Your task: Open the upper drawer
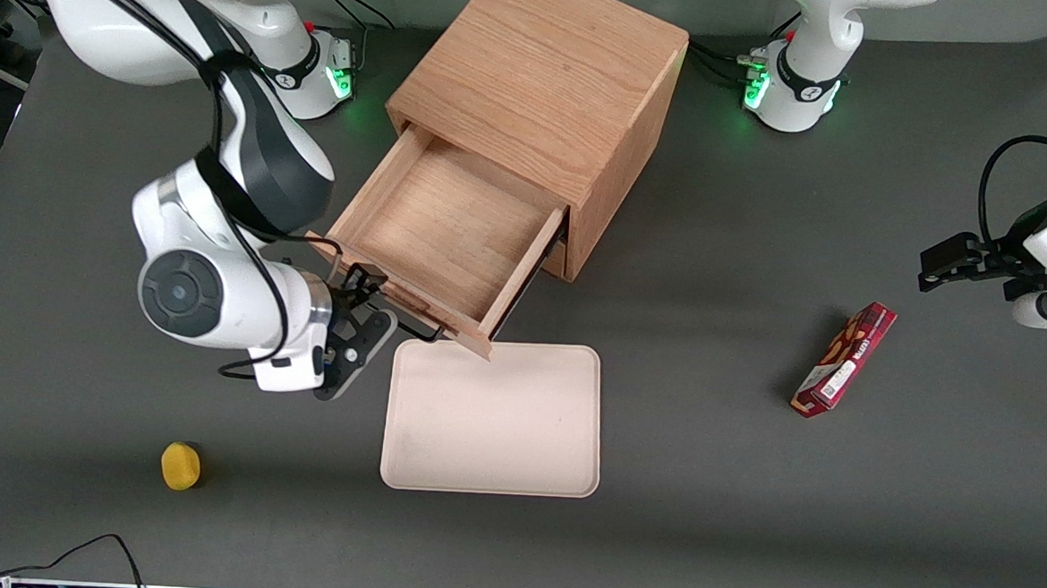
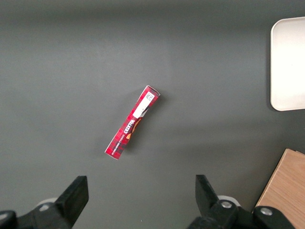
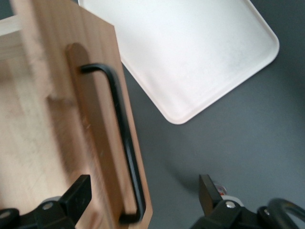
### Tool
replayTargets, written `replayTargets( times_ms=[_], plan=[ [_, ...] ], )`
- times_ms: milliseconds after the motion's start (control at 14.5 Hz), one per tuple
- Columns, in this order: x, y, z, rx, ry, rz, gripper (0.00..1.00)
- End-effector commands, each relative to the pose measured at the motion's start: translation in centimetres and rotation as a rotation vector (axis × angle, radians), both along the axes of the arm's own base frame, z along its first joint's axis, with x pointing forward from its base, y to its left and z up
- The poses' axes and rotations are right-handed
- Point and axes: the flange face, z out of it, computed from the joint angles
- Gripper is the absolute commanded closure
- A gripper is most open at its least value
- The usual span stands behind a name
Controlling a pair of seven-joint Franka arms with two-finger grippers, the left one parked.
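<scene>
The upper drawer (image 1: 455,228) stands pulled well out of the wooden cabinet (image 1: 543,89), its plain wood inside bare. Its thin black bar handle (image 1: 416,329) runs along the drawer front (image 3: 95,119), on the side nearest the front camera. My right gripper (image 1: 370,308) is at the end of that front toward the working arm's side of the table. It is open: in the right wrist view the handle (image 3: 121,129) and the front's end lie between the spread fingers of the gripper (image 3: 143,186), touching neither.
A pale tray (image 1: 492,418) lies on the table just in front of the open drawer, its corner almost under the drawer front. A small yellow object (image 1: 180,466) sits nearer the front camera. A red snack box (image 1: 844,359) lies toward the parked arm's end.
</scene>
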Motion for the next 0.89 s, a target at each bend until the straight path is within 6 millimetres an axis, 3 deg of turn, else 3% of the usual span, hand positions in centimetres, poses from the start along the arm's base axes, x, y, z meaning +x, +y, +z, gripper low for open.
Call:
replayTargets(
  times_ms=[0,206,413,688,825],
  plan=[
    [-1.9,-2.4,6.3,-0.039,-0.052,-0.012,0.0],
    [-4.3,-5.7,10.0,-0.083,-0.042,-0.051,0.0],
    [-7.0,-10.6,13.3,-0.067,-0.045,-0.173,0.0],
    [-12.4,-16.1,17.0,-0.096,-0.065,-0.374,0.0],
    [-14.7,-17.5,18.7,-0.122,-0.095,-0.418,0.0]
  ],
)
